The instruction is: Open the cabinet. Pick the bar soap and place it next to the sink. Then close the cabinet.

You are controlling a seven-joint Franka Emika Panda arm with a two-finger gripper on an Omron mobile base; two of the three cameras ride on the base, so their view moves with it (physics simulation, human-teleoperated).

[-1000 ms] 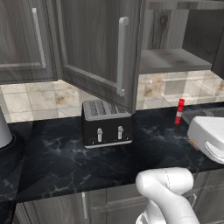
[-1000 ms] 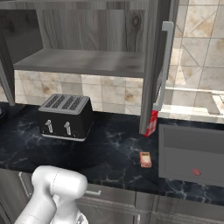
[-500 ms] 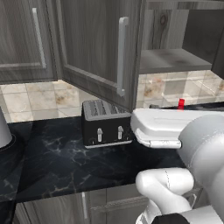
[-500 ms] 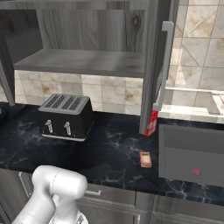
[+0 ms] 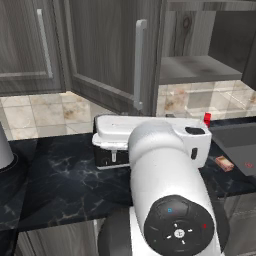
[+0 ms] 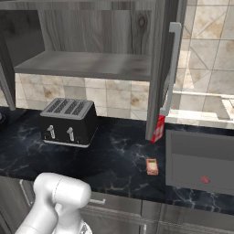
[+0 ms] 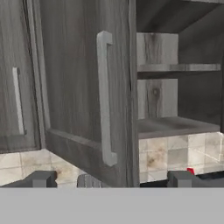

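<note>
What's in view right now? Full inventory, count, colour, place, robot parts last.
cabinet: 1, dark grey-brown wood, on the wall above the counter, both doors swung open, shelf bare
toaster: 1, black, on the counter under the cabinet
bar soap: 1, tan-pink, on the counter just left of the sink
bottle: 1, red and white, at the back of the counter behind the open right door
sink: 1, dark grey, right end of the counter
countertop: 1, black marbled
gripper: 1, dark fingertips, open, facing the left door's handle

Place: a kitchen
Signs: dark wood-grain wall cabinet point(image 6: 91, 36), black four-slot toaster point(image 6: 68, 122), black marbled table point(image 6: 119, 160), dark grey sink point(image 6: 201, 160), beige tiled wall point(image 6: 205, 50)
</note>
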